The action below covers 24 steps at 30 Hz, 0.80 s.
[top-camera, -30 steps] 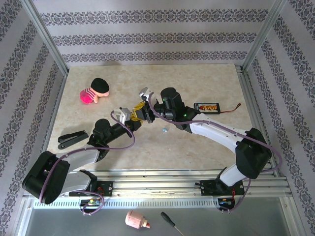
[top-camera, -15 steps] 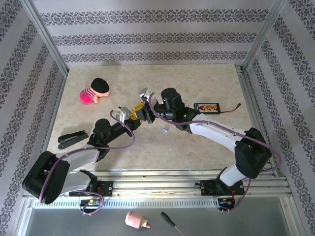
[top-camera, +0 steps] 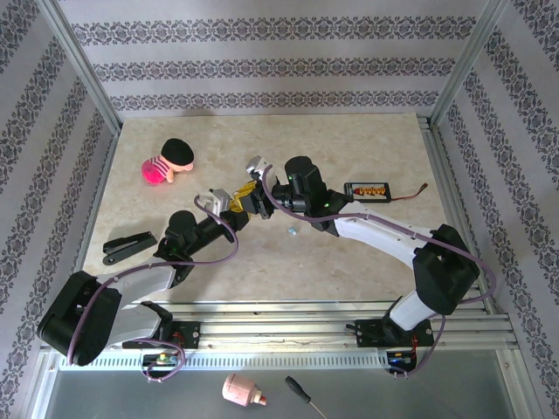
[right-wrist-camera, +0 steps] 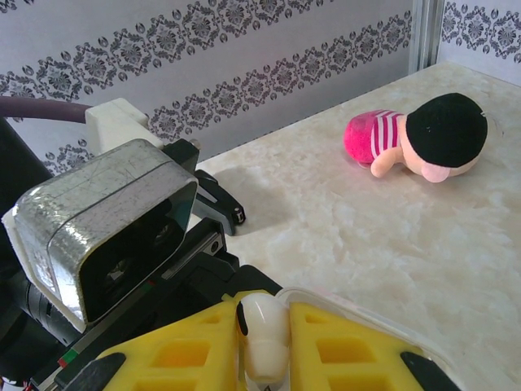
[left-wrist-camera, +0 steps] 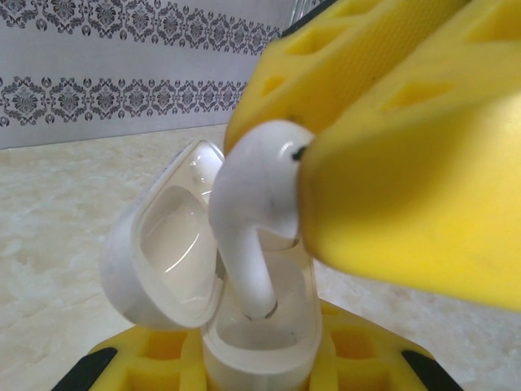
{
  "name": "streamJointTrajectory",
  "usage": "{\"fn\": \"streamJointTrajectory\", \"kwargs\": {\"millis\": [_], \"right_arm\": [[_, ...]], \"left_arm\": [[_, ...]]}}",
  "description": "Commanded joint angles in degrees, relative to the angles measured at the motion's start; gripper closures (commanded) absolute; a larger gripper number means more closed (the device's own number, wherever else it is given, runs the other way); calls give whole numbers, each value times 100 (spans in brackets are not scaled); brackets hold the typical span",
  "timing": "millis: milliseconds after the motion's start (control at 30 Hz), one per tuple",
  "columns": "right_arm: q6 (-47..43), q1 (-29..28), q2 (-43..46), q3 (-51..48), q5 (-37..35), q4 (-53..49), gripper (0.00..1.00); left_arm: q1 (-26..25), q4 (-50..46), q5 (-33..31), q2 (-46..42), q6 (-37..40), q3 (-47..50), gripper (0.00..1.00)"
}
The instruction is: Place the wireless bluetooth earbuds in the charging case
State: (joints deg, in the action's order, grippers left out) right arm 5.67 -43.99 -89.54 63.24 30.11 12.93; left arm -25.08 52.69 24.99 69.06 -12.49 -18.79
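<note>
Fingers first: the left gripper has its yellow fingers pinched onto the base of the charging case. The right gripper is clamped tight on a white earbud. So both are narrow and holding something. They meet mid-table with the bud right over the case, lid flipped open, stem pointing down into the translucent base. Can't tell if the tip actually touches bottom.

Room-wise, the walls are white paper with grey damask stripes, there are aluminium posts at the corners, and the table is a beige marble-look top. On it, biggest to smallest:
- a pink plush doll with a black cap, far left
- a black stapler-ish thing near the left edge
- a black box with orange marks and a trailing wire, on the right
- a tiny pale blue bud just beside the right arm

From overhead the case is hidden between the grippers. The orange marks are too small to read.
</note>
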Motion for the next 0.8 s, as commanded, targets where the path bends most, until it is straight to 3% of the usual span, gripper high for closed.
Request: {"fn": "streamJointTrajectory", "kwargs": {"millis": [0,600,767], "right_arm": [[-96,-55,-48,-174,314,-134,81],[-315,-78,121,-377,265,8,80],[-284,-75,49,-295,152,-156,73]], "left_arm": [[-54,282,-236,-172,-189,-301,92],[-50,164,-311,-248,-237,-326,92],[-50,161,-198,-266,-143,-327,92]]}}
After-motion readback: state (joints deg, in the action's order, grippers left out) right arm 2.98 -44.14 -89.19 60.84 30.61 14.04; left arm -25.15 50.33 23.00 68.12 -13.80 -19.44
